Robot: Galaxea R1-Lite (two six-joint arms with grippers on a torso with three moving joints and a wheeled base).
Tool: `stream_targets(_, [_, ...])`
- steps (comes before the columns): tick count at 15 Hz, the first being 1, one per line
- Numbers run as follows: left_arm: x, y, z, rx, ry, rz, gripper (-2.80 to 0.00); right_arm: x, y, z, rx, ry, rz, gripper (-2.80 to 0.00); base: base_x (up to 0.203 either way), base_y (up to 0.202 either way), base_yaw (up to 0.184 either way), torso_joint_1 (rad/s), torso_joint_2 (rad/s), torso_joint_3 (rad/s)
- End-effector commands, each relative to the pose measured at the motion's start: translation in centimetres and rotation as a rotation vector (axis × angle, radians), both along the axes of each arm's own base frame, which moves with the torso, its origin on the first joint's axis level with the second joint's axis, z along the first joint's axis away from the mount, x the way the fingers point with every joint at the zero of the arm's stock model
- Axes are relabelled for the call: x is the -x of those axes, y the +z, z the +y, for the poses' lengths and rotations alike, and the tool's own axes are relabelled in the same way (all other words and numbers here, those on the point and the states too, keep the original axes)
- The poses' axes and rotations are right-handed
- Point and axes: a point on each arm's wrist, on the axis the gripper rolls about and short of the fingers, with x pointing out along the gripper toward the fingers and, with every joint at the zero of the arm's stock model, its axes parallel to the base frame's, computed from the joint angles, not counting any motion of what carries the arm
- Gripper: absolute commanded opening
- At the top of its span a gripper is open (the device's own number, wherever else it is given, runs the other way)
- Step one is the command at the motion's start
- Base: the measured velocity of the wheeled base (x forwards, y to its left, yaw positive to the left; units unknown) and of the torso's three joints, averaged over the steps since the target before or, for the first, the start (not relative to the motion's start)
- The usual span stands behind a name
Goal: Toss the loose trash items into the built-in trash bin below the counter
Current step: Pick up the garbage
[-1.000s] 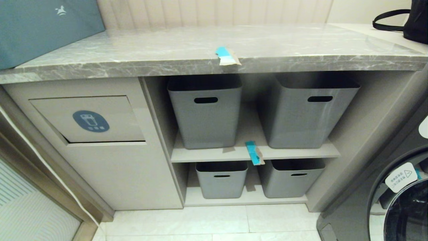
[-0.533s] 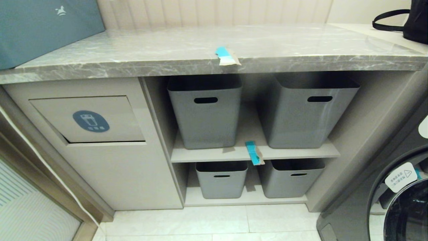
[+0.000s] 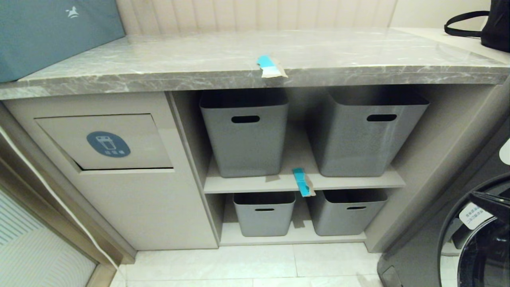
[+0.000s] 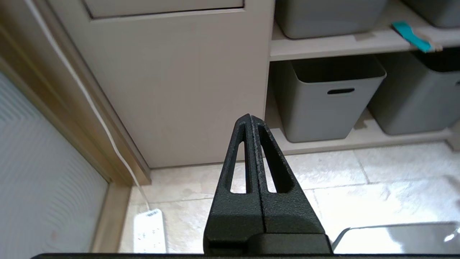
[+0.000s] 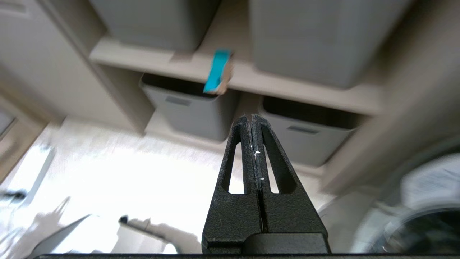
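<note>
One cyan-blue cardboard strip (image 3: 271,67) lies on the front edge of the grey marble counter (image 3: 159,59), overhanging slightly. A second strip (image 3: 303,182) (image 4: 411,31) (image 5: 216,71) rests on the middle shelf's front lip between two baskets. The trash bin flap (image 3: 107,141), with its blue-grey oval sticker, is closed in the beige cabinet front at the left. My right gripper (image 5: 251,117) is shut and empty, low, pointing toward the shelves below that strip; its tip (image 3: 473,195) shows before the washer door. My left gripper (image 4: 250,117) is shut, empty, low before the cabinet.
Grey slot-handled baskets (image 3: 245,131) fill both shelves. A washing machine (image 3: 478,239) stands at the right. A teal box (image 3: 51,32) and a black bag (image 3: 496,24) sit on the counter. A white power strip (image 4: 149,230) and its cable lie on the floor at the left.
A dark tip of my right gripper has come into the head view at the lower right, in front of the washer door. The strips and flap have not moved.
</note>
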Motion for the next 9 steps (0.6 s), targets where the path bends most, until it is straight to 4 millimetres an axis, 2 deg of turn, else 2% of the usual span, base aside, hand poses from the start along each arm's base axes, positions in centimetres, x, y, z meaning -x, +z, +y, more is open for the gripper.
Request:
stream_targets(1, [0.0, -0.1, 0.0, 0.045, 0.014, 0.008, -2.80, -3.5, -2.3, 0.9, 0.008, 0.037, 0.164, -2.80, 0.000, 0.000, 0.000, 0.000, 0.00, 0.000])
stream_targets(3, [0.0, -0.1, 0.1, 0.126, 0.033, 0.004, -2.80, -4.2, -5.4, 1.6, -0.009, 0.070, 0.311, -2.80, 0.000, 0.000, 0.000, 0.000, 0.00, 0.000])
stream_targets(4, [0.0, -0.1, 0.1, 0.127, 0.034, 0.003, -2.80, -4.6, -6.4, 2.1, -0.038, 0.081, 0.350, -2.80, 0.000, 0.000, 0.000, 0.000, 0.00, 0.000])
stream_targets(7, [0.0, -0.1, 0.1, 0.127, 0.034, 0.002, -2.80, -7.3, -7.5, 3.8, -0.208, 0.060, 0.407, -2.80, 0.000, 0.000, 0.000, 0.000, 0.00, 0.000])
stream_targets(9, [0.0, -0.1, 0.1, 0.127, 0.034, 0.002, -2.80, -9.2, -7.3, 4.6, -0.396, 0.018, 0.422, -2.80, 0.000, 0.000, 0.000, 0.000, 0.00, 0.000])
